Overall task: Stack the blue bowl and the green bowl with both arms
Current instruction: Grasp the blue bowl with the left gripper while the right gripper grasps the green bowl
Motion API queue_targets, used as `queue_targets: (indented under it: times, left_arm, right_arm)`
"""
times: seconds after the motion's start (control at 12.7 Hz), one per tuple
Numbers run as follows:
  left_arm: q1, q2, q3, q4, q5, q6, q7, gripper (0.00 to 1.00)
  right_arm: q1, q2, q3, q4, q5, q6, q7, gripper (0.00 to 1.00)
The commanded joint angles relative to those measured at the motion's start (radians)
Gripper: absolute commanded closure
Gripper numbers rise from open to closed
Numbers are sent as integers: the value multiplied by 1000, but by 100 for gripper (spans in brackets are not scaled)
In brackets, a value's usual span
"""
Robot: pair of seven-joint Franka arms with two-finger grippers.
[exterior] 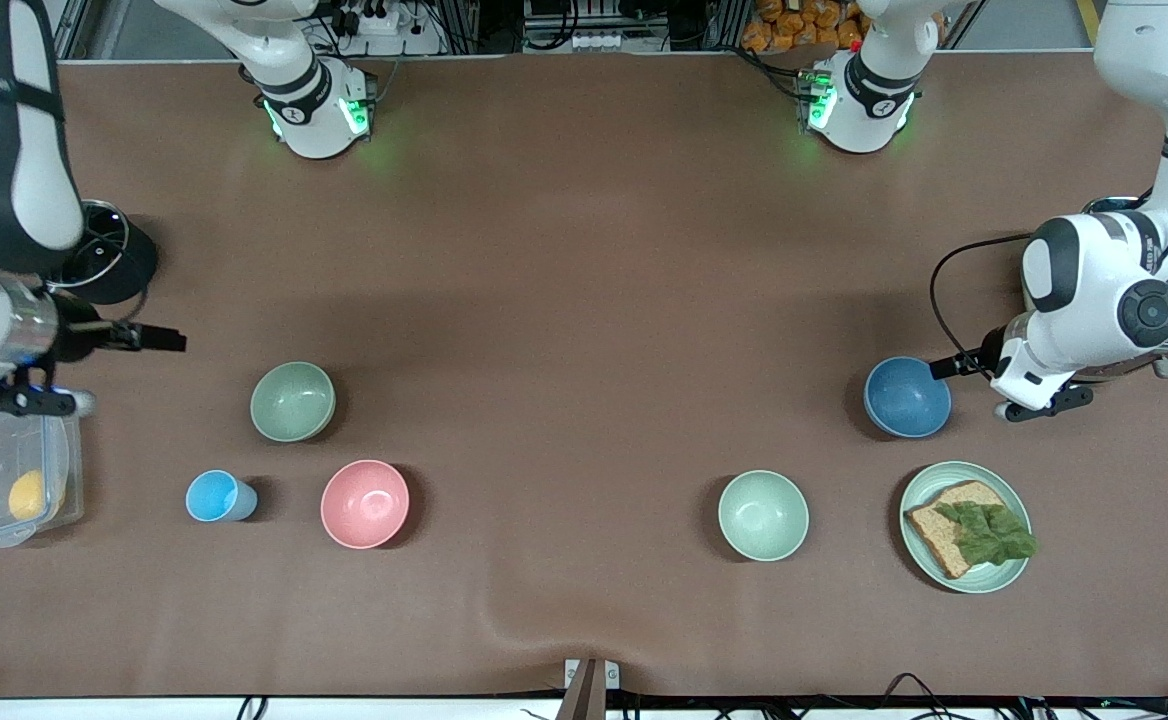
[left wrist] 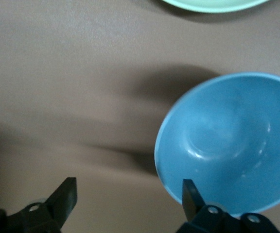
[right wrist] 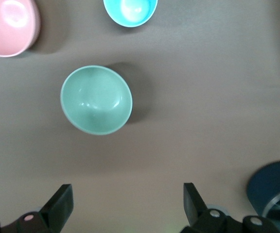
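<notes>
Left gripper (left wrist: pixel 130 199) was at the blue bowl's (exterior: pixel 907 397) rim, jaws spread and gripping nothing yet

One finger sat just inside the rim, the bowl resting near the left arm's end of the table, beside the plate (exterior: pixel 1014 578) of bread. The right gripper (right wrist: pixel 125 204) hung wide open over bare table by the green bowl (exterior: pixel 292 401), which sat farther from the front camera than the pink bowl (exterior: pixel 364 503). Neither bowl was lifted; grasping and stacking were all still to do
</notes>
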Motion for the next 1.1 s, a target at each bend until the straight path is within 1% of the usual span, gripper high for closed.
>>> queue_targets:
  times: [0.0,0.16,0.24,0.32,0.39,0.55,0.63,0.71,0.79,0.87,1.02]
  left_arm:
    - [16,35,-9,42,17,3,9,17]
    - [16,58,-9,62,17,3,9,26]
    - [12,64,-10,63,17,3,9,32]
    - [5,75,-9,71,17,3,9,36]
    - [7,78,-9,74,17,3,9,36]
    - [2,86,-10,77,17,3,9,47]
    - [2,90,-9,79,17,3,9,54]
    - [2,95,-10,85,17,3,9,67]
    - [1,96,-10,83,17,3,4,87]
    - [-1,96,-10,83,17,3,-5,100]
    - [-4,96,-20,85,17,1,-19,100]
  right_arm:
    - [-33,92,18,11,16,73,-75,0]
    - [-41,137,18,11,16,121,-100,0]
    - [-36,154,18,11,16,144,-100,0]
    - [-35,175,18,11,16,167,-100,0]
    - [-31,196,18,11,16,195,-100,0]
    - [-30,253,23,11,17,231,-100,0]
    - [-25,276,26,11,17,251,-98,0]
    - [-18,304,26,11,23,282,-98,0]
    - [-16,331,26,11,37,311,-98,0]
    - [-18,353,26,11,51,319,-98,0]
    - [-18,358,26,-11,63,321,-98,0]
